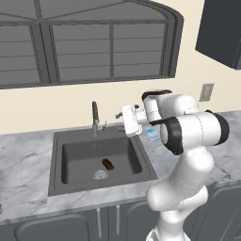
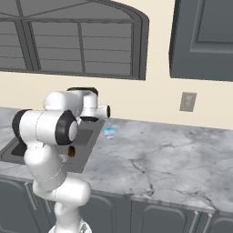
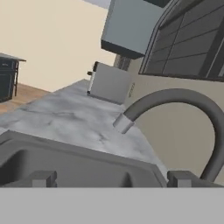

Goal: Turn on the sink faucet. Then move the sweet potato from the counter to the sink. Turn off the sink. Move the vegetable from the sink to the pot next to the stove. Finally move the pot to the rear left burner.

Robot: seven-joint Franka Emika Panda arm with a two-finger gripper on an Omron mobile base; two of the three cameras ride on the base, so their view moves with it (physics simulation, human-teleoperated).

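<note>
Hand view, gripper (image 3: 111, 178) jaws wide apart, fingertips (image 3: 41, 178) cut off low, faucet (image 3: 175, 105) base hidden

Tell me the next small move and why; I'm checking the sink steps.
Probably ease the open hand toward the faucet to shut it off: the sweet potato already lies in the sink, and the hand hangs beside the faucet.

A smooth, veined grey marble tabletop (image 1: 28, 155) is seen. The dark grey matt sink basin (image 1: 77, 157) and curved grey metal faucet (image 3: 183, 103) are rendered dull.
</note>
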